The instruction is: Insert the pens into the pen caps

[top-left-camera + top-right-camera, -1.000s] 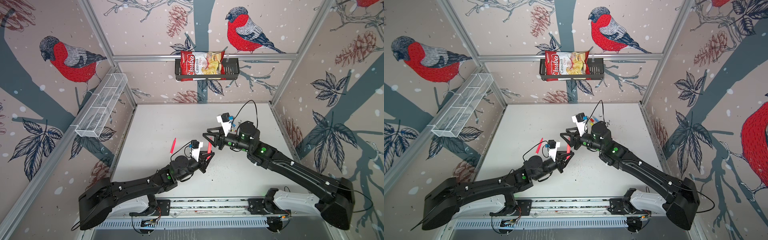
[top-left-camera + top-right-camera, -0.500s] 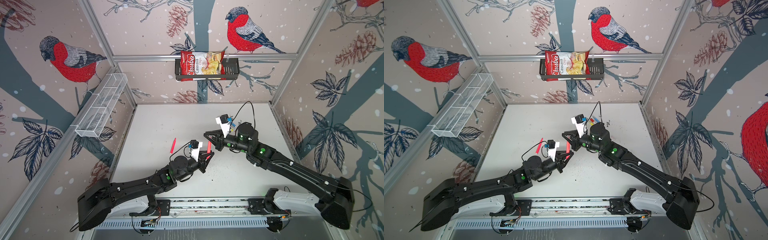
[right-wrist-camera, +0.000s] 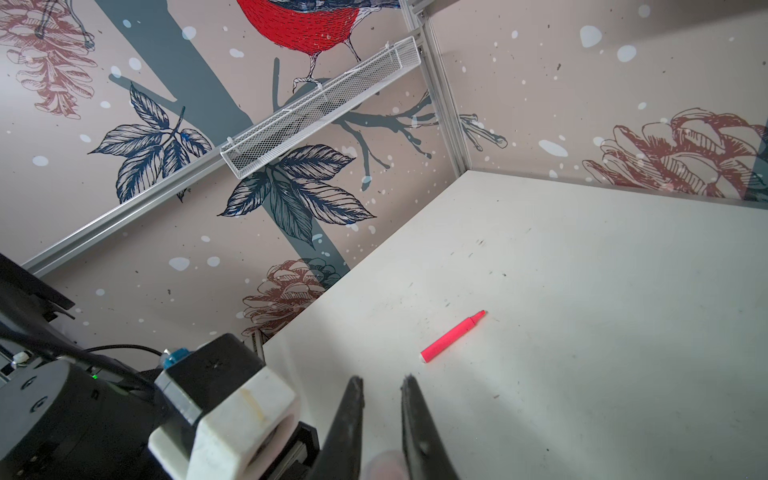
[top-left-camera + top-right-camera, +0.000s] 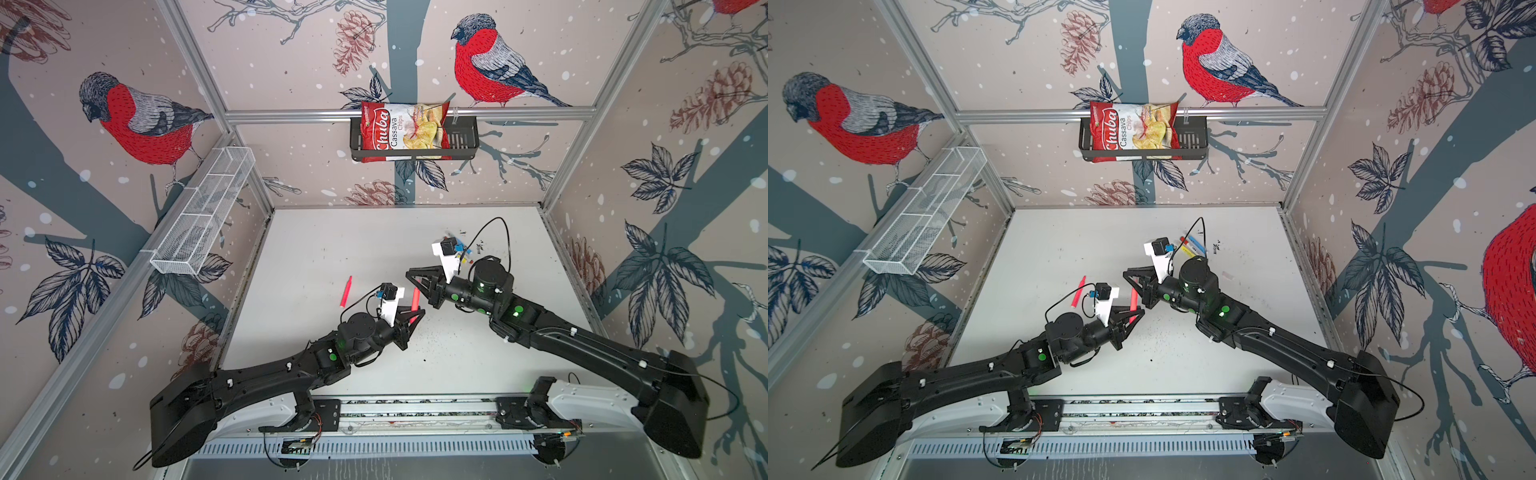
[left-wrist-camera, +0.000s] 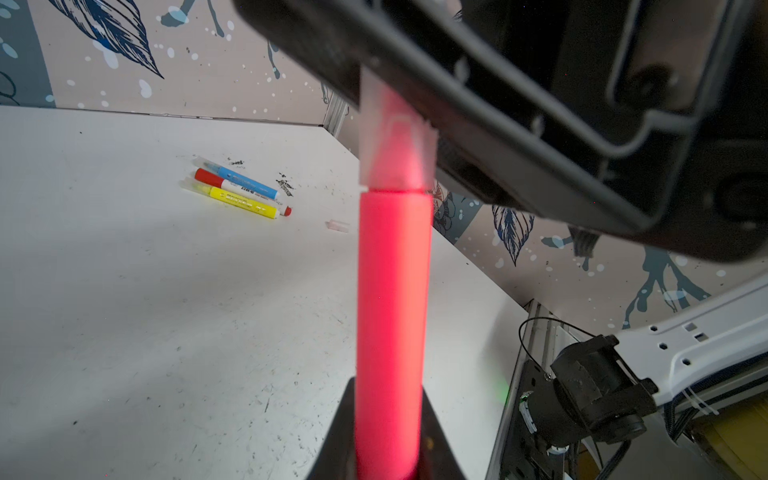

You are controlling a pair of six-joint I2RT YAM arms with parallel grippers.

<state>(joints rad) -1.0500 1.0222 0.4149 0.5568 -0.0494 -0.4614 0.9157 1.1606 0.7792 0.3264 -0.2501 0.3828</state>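
Pink pen (image 4: 414,300) stands mid-frame, clamped in the closed left end effector (image 4: 412,319); the right end effector (image 3: 382,378) pinches a translucent cap (image 5: 395,141) on its tip. Misaligned, the cap may jam or slip out.

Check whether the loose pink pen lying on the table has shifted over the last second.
No. In both top views the loose pink pen keeps the same spot and slant against the table's left edge.

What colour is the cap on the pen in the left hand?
Translucent whitish cap, pink pen showing through; clearest in the left wrist view.
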